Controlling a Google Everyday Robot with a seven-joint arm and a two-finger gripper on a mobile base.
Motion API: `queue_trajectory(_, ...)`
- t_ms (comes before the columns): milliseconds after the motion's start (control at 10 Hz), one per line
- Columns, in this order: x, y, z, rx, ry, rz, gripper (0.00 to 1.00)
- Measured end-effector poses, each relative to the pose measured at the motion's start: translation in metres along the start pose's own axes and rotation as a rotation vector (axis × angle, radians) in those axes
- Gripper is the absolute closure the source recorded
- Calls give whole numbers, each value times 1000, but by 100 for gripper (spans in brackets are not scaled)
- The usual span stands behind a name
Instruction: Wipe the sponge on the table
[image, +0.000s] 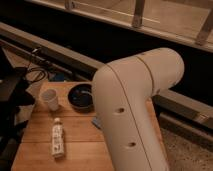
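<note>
The light wooden table (40, 126) fills the lower left of the camera view. Only a blue-grey sliver of the sponge (96, 122) shows, lying on the table just below the dark bowl (79, 96); the rest is hidden behind my arm. My big white arm housing (132, 110) fills the middle and right of the view. My gripper is out of view, somewhere beyond the arm housing.
A white cup (50, 99) stands left of the bowl. A small white bottle (58, 139) lies on the table near the front. Dark equipment and cables (20, 85) crowd the left edge. A long rail (60, 52) runs behind the table.
</note>
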Motion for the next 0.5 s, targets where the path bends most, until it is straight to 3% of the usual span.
queue_trajectory(300,7,5,-3,-35,5,-20,84)
queue_trajectory(500,27,13,-23,-108,14,-76,84)
